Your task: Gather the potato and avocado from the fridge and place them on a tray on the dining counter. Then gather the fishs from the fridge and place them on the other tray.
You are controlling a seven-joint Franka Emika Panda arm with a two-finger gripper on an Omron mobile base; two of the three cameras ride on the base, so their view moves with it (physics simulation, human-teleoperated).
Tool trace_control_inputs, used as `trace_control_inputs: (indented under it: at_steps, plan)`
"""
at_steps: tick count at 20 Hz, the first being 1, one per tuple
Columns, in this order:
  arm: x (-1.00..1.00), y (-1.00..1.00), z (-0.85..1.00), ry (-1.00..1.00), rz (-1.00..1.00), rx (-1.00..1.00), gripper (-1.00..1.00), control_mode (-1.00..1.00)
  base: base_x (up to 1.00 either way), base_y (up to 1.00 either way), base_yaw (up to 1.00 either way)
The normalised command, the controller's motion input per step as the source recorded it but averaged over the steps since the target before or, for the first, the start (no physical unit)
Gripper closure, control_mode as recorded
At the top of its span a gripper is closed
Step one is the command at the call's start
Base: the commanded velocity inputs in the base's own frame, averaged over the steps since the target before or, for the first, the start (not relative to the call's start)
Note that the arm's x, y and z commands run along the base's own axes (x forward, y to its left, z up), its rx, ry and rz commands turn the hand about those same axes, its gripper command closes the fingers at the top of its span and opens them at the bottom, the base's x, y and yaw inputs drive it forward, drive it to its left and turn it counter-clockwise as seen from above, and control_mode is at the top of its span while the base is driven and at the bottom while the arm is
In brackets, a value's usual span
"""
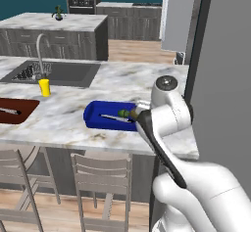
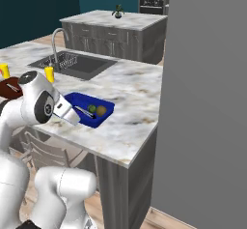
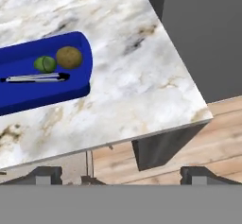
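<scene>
On the dining counter (image 1: 63,123) the blue tray (image 1: 98,113) (image 2: 72,98) (image 3: 28,95) holds the green avocado (image 3: 45,63) (image 2: 91,108), the brown potato (image 3: 69,56) (image 2: 101,110) and one pair of slender grey tongs (image 3: 35,78) (image 2: 82,111). A second pair of tongs lies in the dark reddish-brown other tray (image 1: 24,109) (image 2: 6,91) at the left. My gripper (image 3: 122,176) is open and holds nothing; it hangs off the counter's near edge, apart from the blue tray. The fridge's (image 1: 220,79) (image 2: 207,102) grey side stands on the right.
An inset sink (image 1: 54,72) with a faucet (image 1: 40,45) lies behind the trays, a yellow cup (image 1: 44,87) beside it. Chairs (image 1: 100,187) stand under the counter's near edge. A second island (image 1: 54,30) is farther back. Wooden floor (image 3: 179,138) shows below the counter's corner.
</scene>
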Motion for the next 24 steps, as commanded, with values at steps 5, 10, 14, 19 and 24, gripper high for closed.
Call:
trace_control_inputs:
  at_steps: [5,10,14,19,24]
  plan:
    - [-0.91,-0.6,-0.75,0.06,0.09,-0.03,-1.0,-1.0,0.0,0.0,0.0]
    - [-0.35,-0.6,-0.94,0.15,0.1,0.03,-1.0,-1.0,0.0,0.0,0.0]
    - [-0.2,-0.4,-0.13,0.0,0.05,0.07,-1.0,-1.0,0.0,0.0,0.0]
    - [0.0,-0.03,0.0,0.0,0.0,0.02,-1.0,-1.0,0.0,0.0,0.0]
    - [-0.09,0.0,0.0,0.0,0.0,0.0,-1.0,1.0,-0.77,0.1,0.0]
